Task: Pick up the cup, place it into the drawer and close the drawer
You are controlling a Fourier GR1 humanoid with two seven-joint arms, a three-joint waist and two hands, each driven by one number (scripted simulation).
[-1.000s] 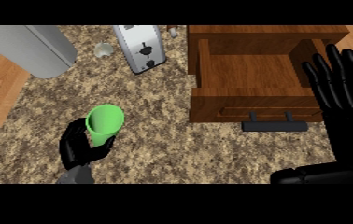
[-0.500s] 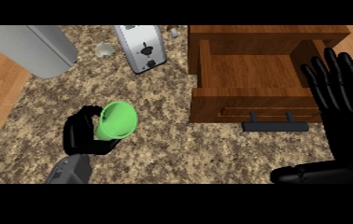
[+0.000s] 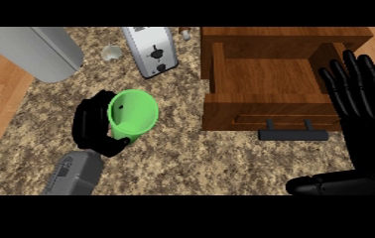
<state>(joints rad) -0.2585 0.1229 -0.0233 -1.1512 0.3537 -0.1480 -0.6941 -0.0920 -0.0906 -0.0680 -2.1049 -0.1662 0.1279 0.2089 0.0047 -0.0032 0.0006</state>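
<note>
Gripping the green cup [image 3: 132, 114], your left hand [image 3: 93, 125] shows at the lower left of the head view, its black fingers curled round the cup's outer wall from the left and from beneath. You see the cup tilted, its open mouth turned up and toward the right so that the hollow inside faces you; a small dark spot shows on the inner wall near the rim. The cup is held over the speckled counter [image 3: 212, 157], left of the wooden drawer [image 3: 267, 78] and apart from it. Whether the cup's base clears the counter you cannot tell from this angle.

Your right hand [image 3: 356, 105] stands at the right edge, fingers straight and spread, pointing up the view, overlapping the drawer's right side wall. It holds nothing. Whether those fingers touch the wood cannot be told.

The drawer stands pulled out, its bare wooden floor showing, with its dark handle [image 3: 293, 134] on the front panel facing you.

Farther back on the counter you have a silver toaster [image 3: 154, 51] lying at a slant, a large grey rounded vessel [image 3: 40, 51] at the upper left, and a small pale object [image 3: 111, 52] between them.
</note>
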